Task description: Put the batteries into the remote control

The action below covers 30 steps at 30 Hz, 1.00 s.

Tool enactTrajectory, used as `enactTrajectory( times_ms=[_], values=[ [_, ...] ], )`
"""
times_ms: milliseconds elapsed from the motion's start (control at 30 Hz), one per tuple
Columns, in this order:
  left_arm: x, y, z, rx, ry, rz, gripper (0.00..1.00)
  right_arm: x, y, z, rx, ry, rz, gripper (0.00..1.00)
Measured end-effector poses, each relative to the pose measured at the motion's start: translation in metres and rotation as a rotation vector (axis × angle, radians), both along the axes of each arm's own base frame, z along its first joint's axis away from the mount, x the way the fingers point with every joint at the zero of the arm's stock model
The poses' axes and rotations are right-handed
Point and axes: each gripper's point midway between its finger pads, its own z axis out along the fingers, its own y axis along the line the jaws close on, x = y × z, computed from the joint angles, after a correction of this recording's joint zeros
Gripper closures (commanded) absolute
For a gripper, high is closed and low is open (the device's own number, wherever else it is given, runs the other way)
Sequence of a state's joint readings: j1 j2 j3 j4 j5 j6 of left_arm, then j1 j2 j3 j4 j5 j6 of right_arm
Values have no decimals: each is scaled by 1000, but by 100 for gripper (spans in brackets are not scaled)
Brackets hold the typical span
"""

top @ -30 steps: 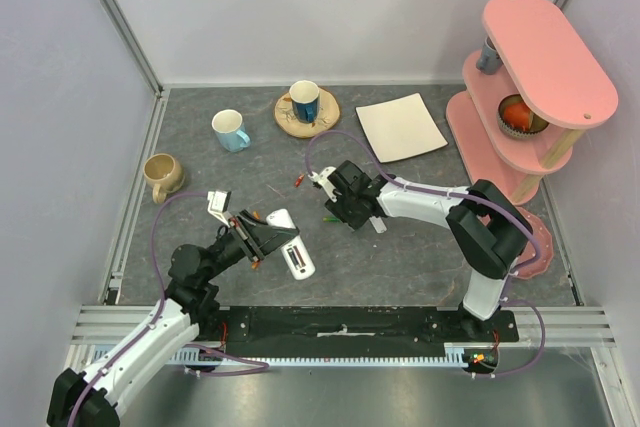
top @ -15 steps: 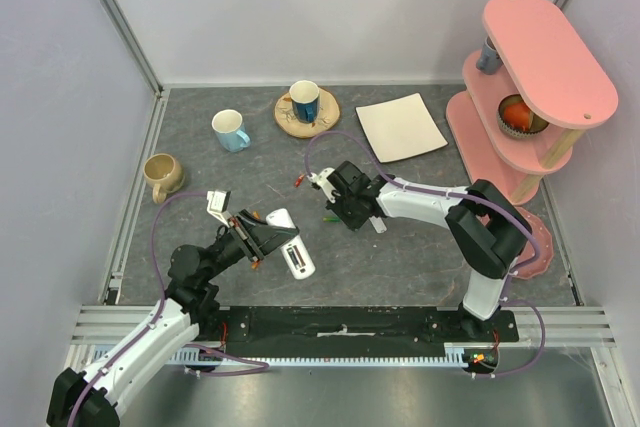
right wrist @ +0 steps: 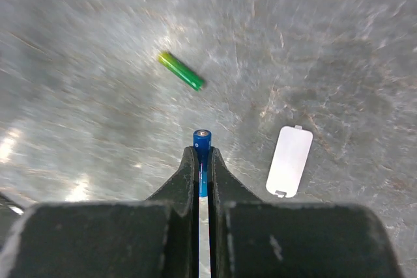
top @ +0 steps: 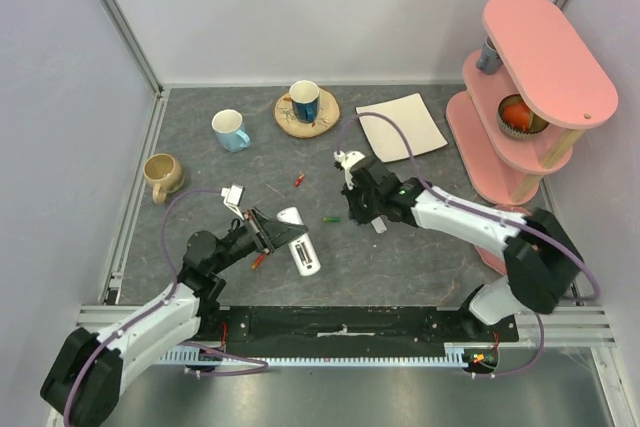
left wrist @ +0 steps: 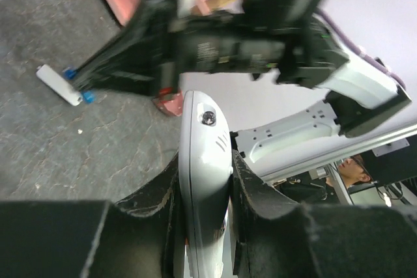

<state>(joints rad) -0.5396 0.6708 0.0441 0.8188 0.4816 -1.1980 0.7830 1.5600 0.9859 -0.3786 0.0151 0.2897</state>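
- Left wrist: I see the remote control [left wrist: 206, 136] pinched on both sides by the left gripper [left wrist: 204, 168] jaws, front-left of the table [top: 420, 252].
- Right gripper [right wrist: 201, 154] jaws are closed tight on a blue battery [right wrist: 202, 139], at table centre.
- Green battery [right wrist: 180, 71] and white cover [right wrist: 290, 161] lie loose nearby.

Our left arm [top: 150, 322] and right arm [top: 460, 215] white with black joints, purple cables [top: 378, 117] alongside, left hand [left wrist: 205, 174] and right hand [right wrist: 201, 157] matte black
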Motion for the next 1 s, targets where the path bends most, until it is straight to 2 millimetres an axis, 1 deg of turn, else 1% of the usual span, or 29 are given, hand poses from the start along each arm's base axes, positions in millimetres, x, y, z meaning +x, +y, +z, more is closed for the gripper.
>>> enactTrajectory(
  times_ms=[100, 200, 300, 400, 500, 633, 833, 1000],
  values=[
    [7, -4, -13, 25, 40, 0, 98, 3, 7, 46, 128, -90, -51, 100],
    [13, -8, -25, 46, 76, 3, 98, -4, 14, 90, 243, -192, -87, 100],
    [23, -11, -29, 49, 97, 16, 98, -22, 22, 119, 322, -258, -88, 100],
    [33, -13, -28, 27, 113, 38, 98, -43, 30, 140, 403, -301, -86, 100],
    [43, -15, -26, -9, 140, 63, 98, -55, 31, 147, 473, -337, -117, 100],
    [51, -16, -22, -54, 178, 84, 98, -65, 31, 145, 511, -362, -148, 100],
    [58, -19, -6, -108, 188, 93, 98, -68, 45, 156, 548, -415, -150, 100],
    [59, -21, 1, -128, 192, 84, 98, -68, 55, 152, 524, -440, -132, 100]
  ],
)
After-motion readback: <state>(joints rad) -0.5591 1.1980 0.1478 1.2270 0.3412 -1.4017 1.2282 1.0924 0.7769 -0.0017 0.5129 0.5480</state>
